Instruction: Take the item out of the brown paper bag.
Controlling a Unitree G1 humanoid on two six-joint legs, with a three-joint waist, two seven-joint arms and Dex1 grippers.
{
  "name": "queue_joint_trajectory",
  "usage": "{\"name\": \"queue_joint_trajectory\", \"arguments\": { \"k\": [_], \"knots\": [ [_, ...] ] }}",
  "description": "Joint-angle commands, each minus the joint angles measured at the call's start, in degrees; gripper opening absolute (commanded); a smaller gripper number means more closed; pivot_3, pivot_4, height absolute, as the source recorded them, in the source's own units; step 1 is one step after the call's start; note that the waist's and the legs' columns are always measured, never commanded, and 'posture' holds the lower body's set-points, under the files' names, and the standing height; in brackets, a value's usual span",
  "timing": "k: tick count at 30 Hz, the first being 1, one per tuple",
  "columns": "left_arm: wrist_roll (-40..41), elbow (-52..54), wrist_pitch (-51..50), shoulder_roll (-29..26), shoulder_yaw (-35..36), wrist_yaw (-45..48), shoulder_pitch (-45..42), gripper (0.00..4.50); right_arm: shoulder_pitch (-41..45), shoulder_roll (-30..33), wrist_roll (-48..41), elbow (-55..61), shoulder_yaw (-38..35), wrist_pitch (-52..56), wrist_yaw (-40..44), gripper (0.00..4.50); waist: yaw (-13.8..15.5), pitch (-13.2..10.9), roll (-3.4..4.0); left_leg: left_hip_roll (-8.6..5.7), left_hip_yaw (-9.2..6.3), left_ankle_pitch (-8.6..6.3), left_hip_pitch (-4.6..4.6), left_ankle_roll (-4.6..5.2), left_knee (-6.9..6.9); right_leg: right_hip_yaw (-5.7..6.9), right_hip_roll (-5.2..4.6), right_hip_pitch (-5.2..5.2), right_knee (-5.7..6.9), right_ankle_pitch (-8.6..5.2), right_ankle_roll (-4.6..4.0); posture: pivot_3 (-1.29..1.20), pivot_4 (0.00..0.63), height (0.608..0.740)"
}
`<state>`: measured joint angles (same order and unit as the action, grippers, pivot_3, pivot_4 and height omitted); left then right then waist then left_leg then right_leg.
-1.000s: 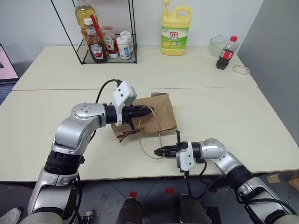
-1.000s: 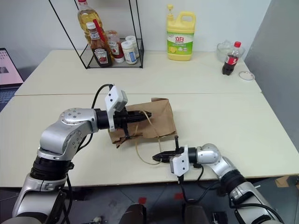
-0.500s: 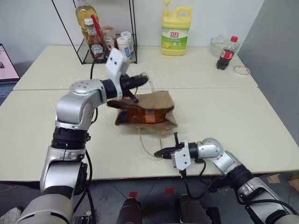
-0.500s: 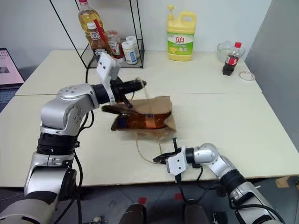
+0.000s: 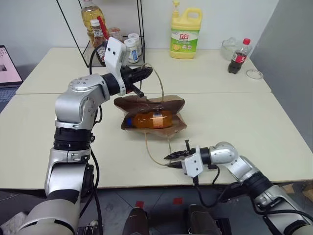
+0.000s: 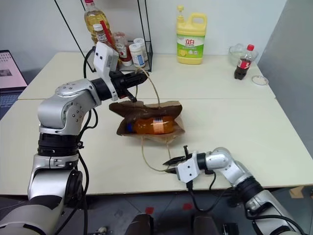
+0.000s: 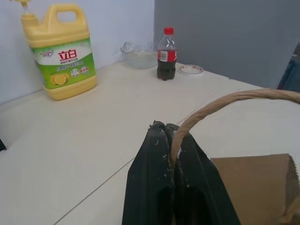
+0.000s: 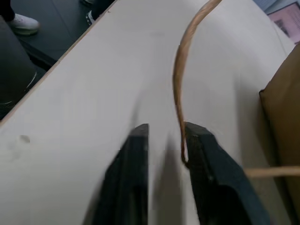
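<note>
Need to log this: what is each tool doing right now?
Left tool: shut on the bag's upper handle.
Right tool: open, lower handle between its fingers.

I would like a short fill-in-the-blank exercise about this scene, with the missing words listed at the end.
1. The left gripper is shut on one tan loop ____ of the brown paper bag.
2. Inside the bag's open mouth lies a bottle of ____ drink.
3. The right gripper has its fingers ____.
4. The yellow detergent jug stands at the table's ____ edge.

Missing words: handle; orange; open; far
</note>
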<state>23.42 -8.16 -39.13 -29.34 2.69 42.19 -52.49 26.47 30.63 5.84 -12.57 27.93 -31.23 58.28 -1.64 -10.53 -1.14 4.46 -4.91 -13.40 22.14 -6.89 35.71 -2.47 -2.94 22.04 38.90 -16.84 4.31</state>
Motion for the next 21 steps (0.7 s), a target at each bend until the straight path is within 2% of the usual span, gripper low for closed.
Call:
{"name": "queue_joint_trajectory", "arguments": {
  "k": [1, 2, 6, 12, 15, 21],
  "knots": [
    [1.16, 3.16, 0.09, -0.22, 1.05, 0.56, -0.10, 0.00, -2.71, 4.00, -4.08, 8.65, -2.19, 6.70, 3.80, 2.52, 0.00, 0.00, 0.00, 0.00, 0.00, 0.00, 0.01, 0.00, 0.00, 0.00, 0.00, 0.00, 0.00, 0.00, 0.00, 0.00, 0.150, 0.740],
    [1.32, 3.47, -0.01, -0.25, 1.09, 0.60, 0.22, 0.00, -3.50, 5.64, -5.68, 11.67, -3.48, 8.76, 4.39, 2.85, -0.01, -0.01, 0.00, 0.00, 0.00, 0.00, 0.01, 0.00, 0.00, 0.00, 0.00, 0.00, -0.01, 0.00, 0.00, 0.00, 0.150, 0.740],
    [1.81, 4.14, -0.18, -0.25, 1.13, 0.74, 0.81, 0.00, -6.24, 11.32, -9.98, 19.23, -8.43, 13.80, 5.75, 2.85, -0.10, -0.02, 0.02, 0.00, 0.00, -0.01, 0.00, 0.01, 0.00, -0.01, 0.01, 0.01, -0.01, 0.00, 0.01, 0.00, 0.150, 0.740],
    [1.89, 3.83, 0.11, -0.20, 1.05, 1.14, 0.84, 0.00, -7.74, 16.99, -14.10, 24.43, -14.20, 19.28, 7.06, 2.85, -0.10, -0.03, 0.00, 0.00, 0.00, -0.03, 0.01, 0.05, 0.00, -0.01, 0.01, 0.02, -0.02, -0.01, 0.02, 0.00, 0.150, 0.740],
    [1.95, 3.77, 0.12, -0.23, 1.01, 1.32, 0.74, 0.00, -6.23, 16.53, -15.94, 25.73, -15.90, 24.37, 6.13, 2.85, -0.10, -0.04, -0.01, 0.00, 0.01, -0.02, 0.02, 0.03, 0.00, -0.02, 0.01, 0.02, -0.02, -0.01, 0.02, 0.00, 0.150, 0.740],
    [1.84, 3.81, 0.18, -0.12, 1.01, 1.05, 0.45, 0.00, 0.32, 10.37, -18.83, 25.17, -18.25, 37.59, 0.06, 2.85, -0.16, -0.04, -0.01, 0.00, 0.00, -0.01, 0.02, 0.01, -0.01, -0.01, 0.02, 0.04, -0.02, -0.01, 0.02, 0.00, 0.150, 0.740]
  ]
}}
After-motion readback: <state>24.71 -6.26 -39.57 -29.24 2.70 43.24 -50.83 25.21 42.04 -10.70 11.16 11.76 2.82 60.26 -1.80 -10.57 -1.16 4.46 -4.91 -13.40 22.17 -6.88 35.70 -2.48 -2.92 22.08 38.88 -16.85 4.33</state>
